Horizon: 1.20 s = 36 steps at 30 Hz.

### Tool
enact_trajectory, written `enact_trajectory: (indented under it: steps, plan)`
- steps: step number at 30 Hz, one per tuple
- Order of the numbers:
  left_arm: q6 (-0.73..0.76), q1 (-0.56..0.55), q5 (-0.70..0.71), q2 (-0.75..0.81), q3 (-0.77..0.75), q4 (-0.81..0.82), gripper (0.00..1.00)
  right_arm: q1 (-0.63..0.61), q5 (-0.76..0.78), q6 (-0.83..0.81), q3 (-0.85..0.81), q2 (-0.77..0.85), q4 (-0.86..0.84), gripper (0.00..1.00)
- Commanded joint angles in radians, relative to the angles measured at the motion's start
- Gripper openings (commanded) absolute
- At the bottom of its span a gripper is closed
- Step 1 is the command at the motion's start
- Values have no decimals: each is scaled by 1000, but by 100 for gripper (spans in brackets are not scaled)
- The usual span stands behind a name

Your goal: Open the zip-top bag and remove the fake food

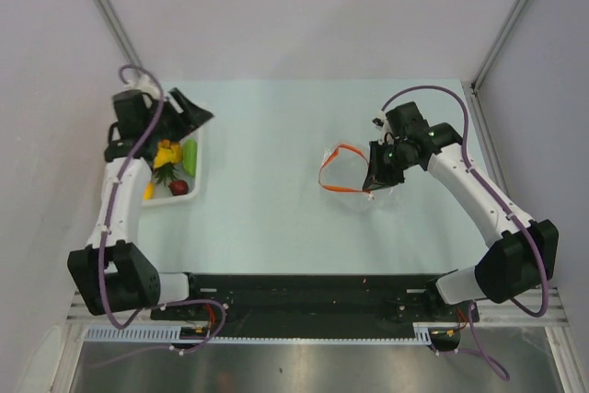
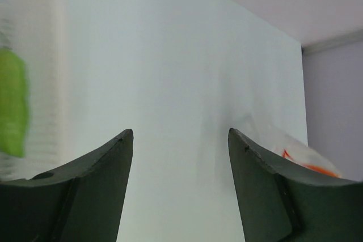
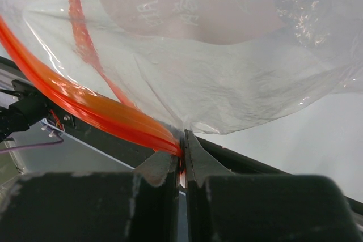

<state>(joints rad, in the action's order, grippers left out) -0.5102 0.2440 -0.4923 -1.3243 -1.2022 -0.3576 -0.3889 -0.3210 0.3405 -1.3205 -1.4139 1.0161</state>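
Note:
The zip-top bag (image 1: 354, 181) is clear with an orange-red zip strip, its mouth gaping open toward the left, and looks empty. My right gripper (image 1: 379, 177) is shut on the bag's zip strip (image 3: 113, 114) at one end of the mouth; the crinkly plastic (image 3: 227, 66) spreads above the fingers. The fake food (image 1: 170, 167), yellow, orange, green and red pieces, lies in the white basket (image 1: 198, 186) at the left. My left gripper (image 1: 189, 112) is open and empty above the basket's far end. A green piece (image 2: 12, 103) shows blurred in the left wrist view, and the bag (image 2: 300, 157) far off.
The basket stands near the table's left edge, close to the left wall. The table (image 1: 276, 135) is pale, with grey walls on three sides and a black rail along the near edge.

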Motion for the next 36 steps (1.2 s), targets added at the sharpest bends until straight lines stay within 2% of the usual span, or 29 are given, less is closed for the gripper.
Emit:
enact_trajectory:
  steps: [1,3,4,7,13,20,26,30,36]
  plan:
    - [-2,-318,110,79,41,42,70,2,19,12,-42,7,-24,8]
    - [16,-428,162,77,33,40,70,13,23,12,-52,4,-30,8]
    - [30,-522,173,77,21,37,70,21,23,11,-57,0,-31,8]
    - [32,-677,215,80,18,55,70,68,43,9,-97,-20,-25,8]
    - [97,-876,212,24,-54,13,70,186,118,5,-189,-51,2,9]
    - [87,-960,182,31,-57,13,69,196,267,-6,-281,-134,12,9]
    - [119,-971,221,120,-20,-50,69,165,494,-20,-379,-200,18,11]
    - [151,-971,276,198,32,-110,70,96,715,-86,-401,-244,-5,19]
    - [154,-971,324,296,90,-179,71,3,705,-92,-410,-368,-50,25]
